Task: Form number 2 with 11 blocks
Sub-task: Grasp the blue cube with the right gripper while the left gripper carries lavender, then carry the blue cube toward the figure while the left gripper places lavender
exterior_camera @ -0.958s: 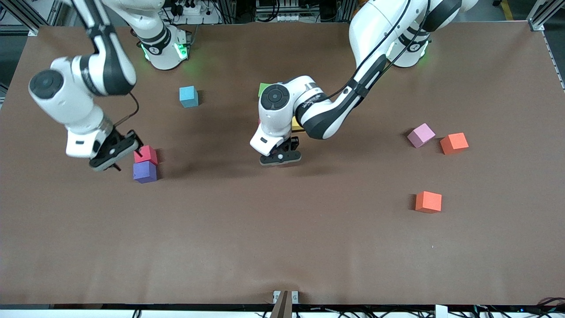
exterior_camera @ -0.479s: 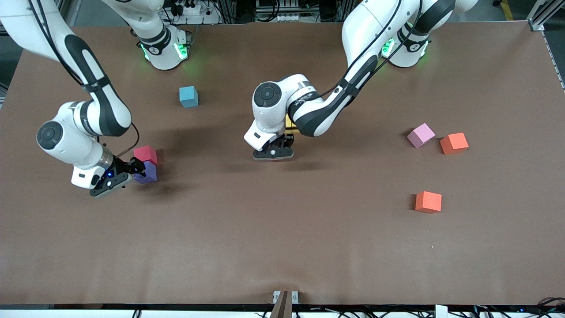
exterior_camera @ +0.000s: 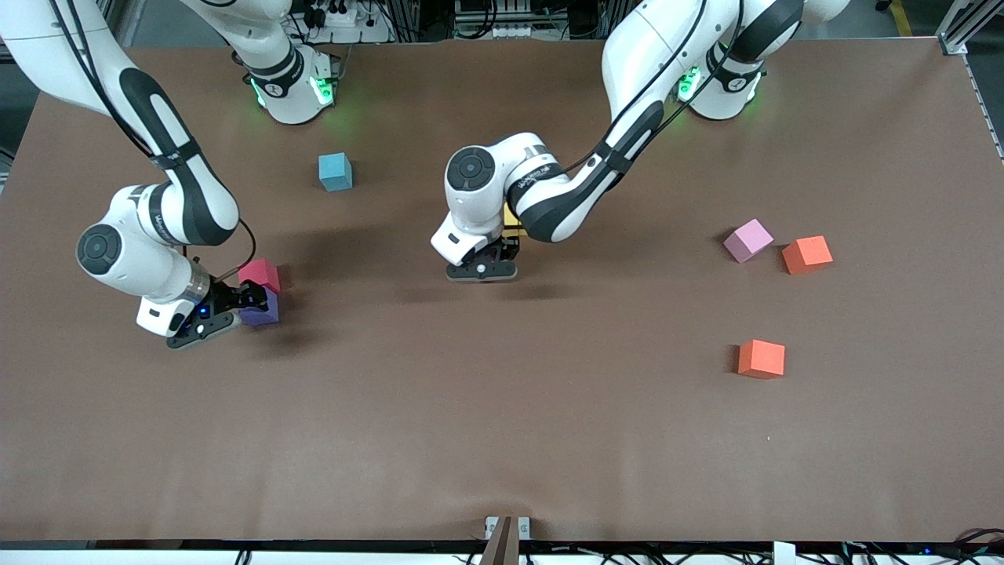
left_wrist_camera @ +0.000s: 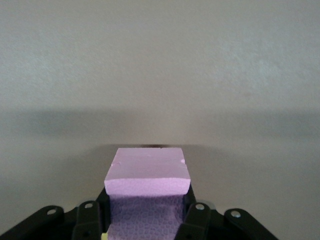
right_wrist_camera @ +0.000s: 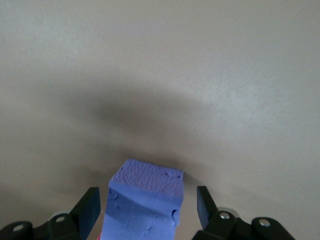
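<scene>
Brown desk point(exterior_camera: 502, 439) carries scattered blocks, no number 2 readable yet; whatever is laid sits mostly hidden under the left arm mid-desk, only a yellow block point(exterior_camera: 511, 220) edge shows there

Left arm comes from its base and bends to mid-desk; left end effector point(exterior_camera: 482, 271) is low over the desk, clamped narrow on a light purple block point(left_wrist_camera: 147, 172) sitting between its fingers point(left_wrist_camera: 196, 220), seen only in the left wrist view. Probably being set down beside the hidden cubes to extend the digit

Right arm reaches out at its own end of the desk; right end effector point(exterior_camera: 205, 322) is low with fingers point(right_wrist_camera: 90, 212) spread wide either side of the purple block point(exterior_camera: 263, 312), gaps on both sides so not gripped yet. Straddling looks like prep for a pick. Red block point(exterior_camera: 260, 275) touches the purple one on the side farther from the camera, so the close could nudge it

Loose spares: blue block point(exterior_camera: 335, 171) near the right arm's base; pink block point(exterior_camera: 748, 239) just beside an orange block point(exterior_camera: 807, 254) toward the left arm's end; second orange block point(exterior_camera: 761, 359) nearer the camera than those two

Most of the digit looks still to build
</scene>
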